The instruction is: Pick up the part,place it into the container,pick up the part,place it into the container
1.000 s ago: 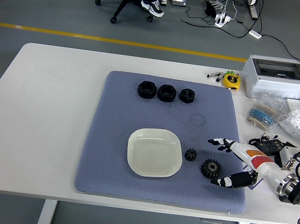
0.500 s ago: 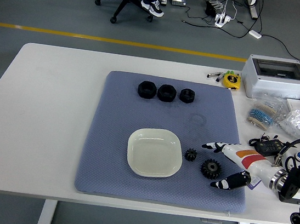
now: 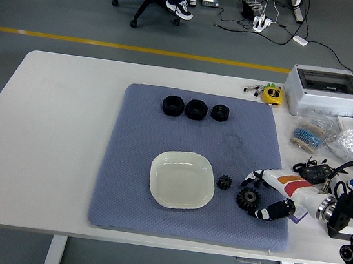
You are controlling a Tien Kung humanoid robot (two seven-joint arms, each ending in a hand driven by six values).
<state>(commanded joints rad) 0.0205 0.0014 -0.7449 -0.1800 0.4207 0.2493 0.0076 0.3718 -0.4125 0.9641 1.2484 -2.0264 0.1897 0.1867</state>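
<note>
On the blue-grey textured mat (image 3: 163, 130): three black hexagonal nuts (image 3: 194, 109), one cream square dish (image 3: 182, 179), two black toothed gears (image 3: 224, 182). The right robot hand (image 3: 260, 195) is closing around the larger gear (image 3: 246, 198), resting beside the dish.

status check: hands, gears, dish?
Right hand closing around larger gear, not lifted. Left hand out of view. Smaller gear beside dish, dish empty. Path to dish crosses smaller gear.

Right arm (image 3: 347, 223): running off the frame at four o'clock.
Larger gear (image 3: 246, 198): right hand (image 3: 271, 195) is covering its right rim; contact too small to tell.
</note>
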